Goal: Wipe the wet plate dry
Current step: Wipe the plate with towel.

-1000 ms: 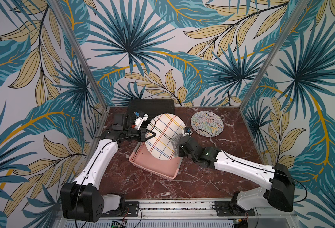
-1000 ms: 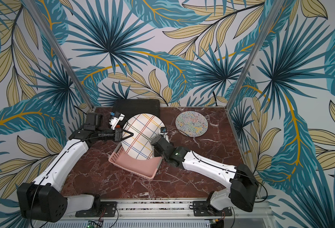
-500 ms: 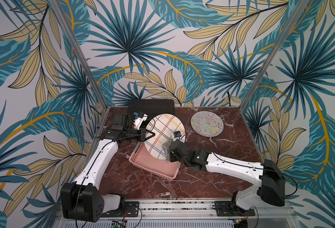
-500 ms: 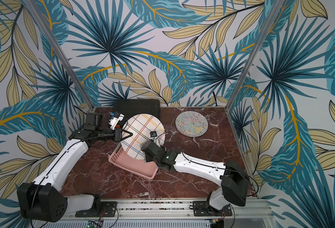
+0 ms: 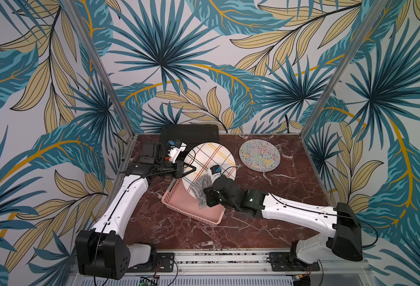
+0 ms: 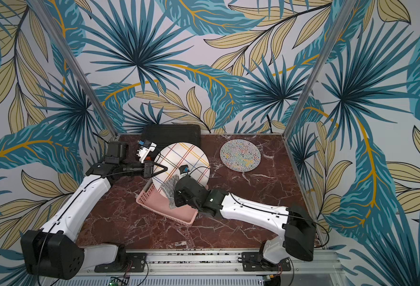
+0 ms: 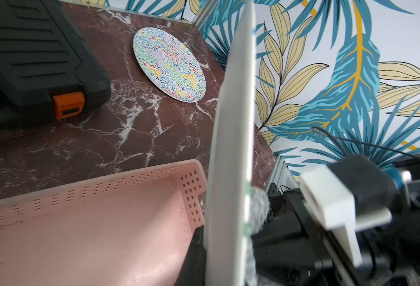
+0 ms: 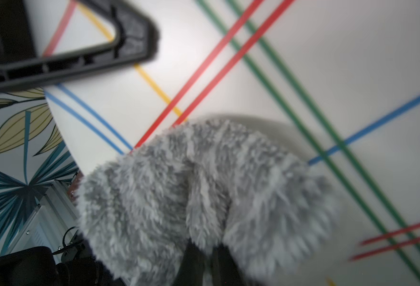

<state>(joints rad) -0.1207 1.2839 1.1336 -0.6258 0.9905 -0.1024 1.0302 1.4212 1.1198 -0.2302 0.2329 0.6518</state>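
**Plate held on edge over the basket, cloth on its face**

The right gripper (image 8: 207, 260) is closed on a grey, shaggy cloth (image 8: 204, 193), and the cloth lies against the lower part of the plate (image 5: 211, 158). The cloth is soft and folds around the fingers. I judge that it will follow the surface easily, but it presses only where the fingers stand behind it.

The left gripper (image 5: 191, 170) is clamped on the rim of the plate, with one finger over the striped face and the other behind. The plate stands nearly upright, a little tilted, with its lower edge above the inside of the pink basket (image 5: 199, 219). I cannot tell whether it touches the basket. The plate looks stiff and smooth, probably slippery when wet, and breakable if it is ceramic. The rim is a good place to hold it, because the face is free for wiping. But the hold is at one side only, so a strong push from the cloth could turn the plate in the jaws.

Further out, a second plate (image 5: 259, 154) with coloured squiggles lies flat on the marble table (image 5: 290, 198), well apart. A black case (image 5: 189, 132) sits at the back.

No brand or writing can be read — the small blue parts on the wrist cameras are too small to tell.
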